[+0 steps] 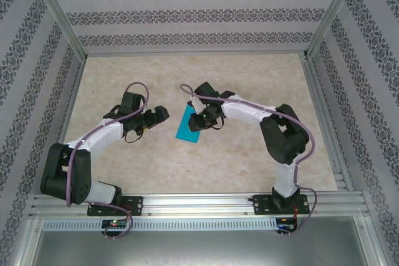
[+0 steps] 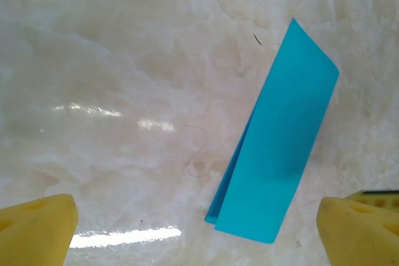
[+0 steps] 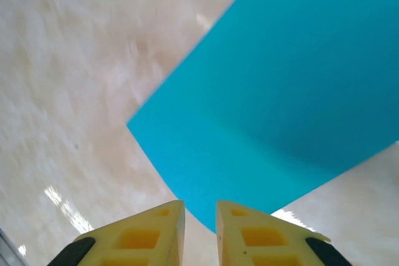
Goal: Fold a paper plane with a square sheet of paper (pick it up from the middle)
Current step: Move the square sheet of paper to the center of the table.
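Paper (image 1: pixel 189 128), folded in two layers, lies near the middle of the table (image 1: pixel 187 172), between the two arms. The left gripper (image 2: pixel 198 222) is wide apart beside it, with only its yellow tips visible at the frame corners. The right gripper (image 3: pixel 201 216) covers the paper's upper corner from above. Its fingers (image 3: pixel 149 232) are almost together, and the paper's edge reaches the narrow gap. I cannot tell if they pinch it.

Left tool (image 2: pixel 196 209) is spread wide, right tool (image 3: pixel 200 207) nearly closed.
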